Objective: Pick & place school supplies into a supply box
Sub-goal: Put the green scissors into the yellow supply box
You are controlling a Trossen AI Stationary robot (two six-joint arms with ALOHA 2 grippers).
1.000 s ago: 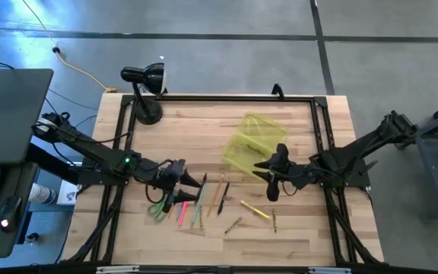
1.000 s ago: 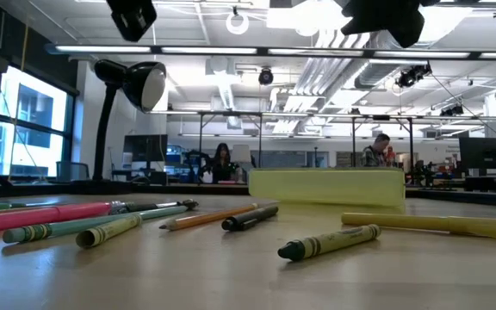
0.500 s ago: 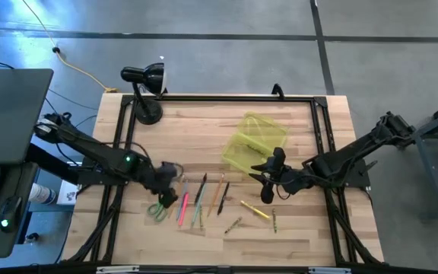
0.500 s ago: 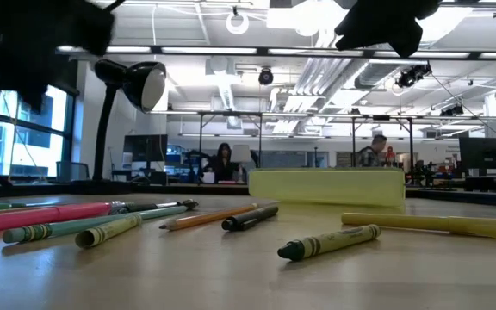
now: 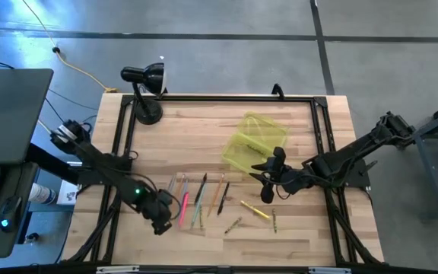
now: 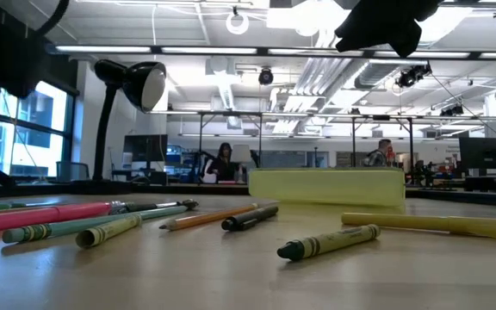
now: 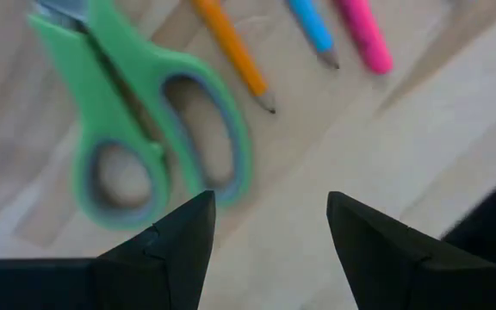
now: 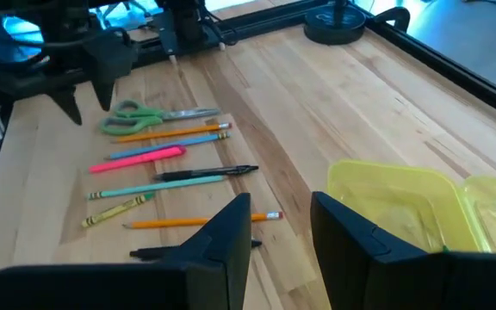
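The green-handled scissors (image 7: pixel 145 138) lie flat on the wood at the left end of a row of pens and pencils (image 5: pixel 196 199). My left gripper (image 7: pixel 269 215) hangs open just above the scissors' handle loops, pointing steeply down, touching nothing. It also shows in the right wrist view, where the left gripper (image 8: pixel 89 108) stands over the scissors (image 8: pixel 145 116). The supply box (image 5: pixel 253 141), translucent yellow-green, rests open on the table right of centre. My right gripper (image 8: pixel 281 215) is open and hovers near the box's near side with nothing between its fingers.
A black desk lamp (image 5: pixel 147 91) stands at the far left corner. A yellow marker (image 5: pixel 255 211) and a green crayon (image 6: pixel 330 242) lie near the front, right of the row. A black frame (image 5: pixel 325 137) runs along the table's edges. People sit in the room behind.
My left gripper has swung toward the table's near edge and sunk, tipping from nearly level to steeply downward and rolling about its axis; it now hangs over the scissors. Its fingers stay open. Nothing on the table has moved.
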